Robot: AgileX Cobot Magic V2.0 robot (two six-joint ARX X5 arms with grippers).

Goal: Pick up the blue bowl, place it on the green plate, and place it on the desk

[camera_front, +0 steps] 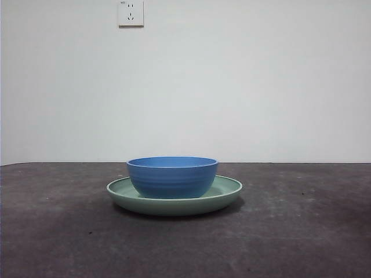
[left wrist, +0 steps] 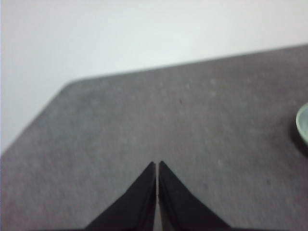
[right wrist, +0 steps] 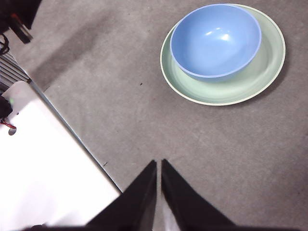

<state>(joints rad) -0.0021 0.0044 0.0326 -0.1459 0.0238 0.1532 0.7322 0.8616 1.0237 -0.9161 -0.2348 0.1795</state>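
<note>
The blue bowl [camera_front: 172, 176] stands upright inside the green plate [camera_front: 229, 191], which rests on the desk [camera_front: 58, 231] at the middle of the front view. In the right wrist view the bowl [right wrist: 215, 39] sits toward one side of the plate [right wrist: 250, 79]. My right gripper [right wrist: 158, 162] is shut and holds nothing, well back from the plate above bare desk. My left gripper [left wrist: 157, 164] is shut and holds nothing, over bare desk, with only the plate's edge [left wrist: 303, 124] showing at the frame's side. Neither arm appears in the front view.
A white wall with a power socket [camera_front: 130, 13] stands behind the desk. In the right wrist view the desk's edge [right wrist: 77, 139] runs beside a white surface [right wrist: 38, 168], with dark equipment [right wrist: 14, 19] at a corner. The left wrist view shows the desk's rounded corner [left wrist: 72, 84].
</note>
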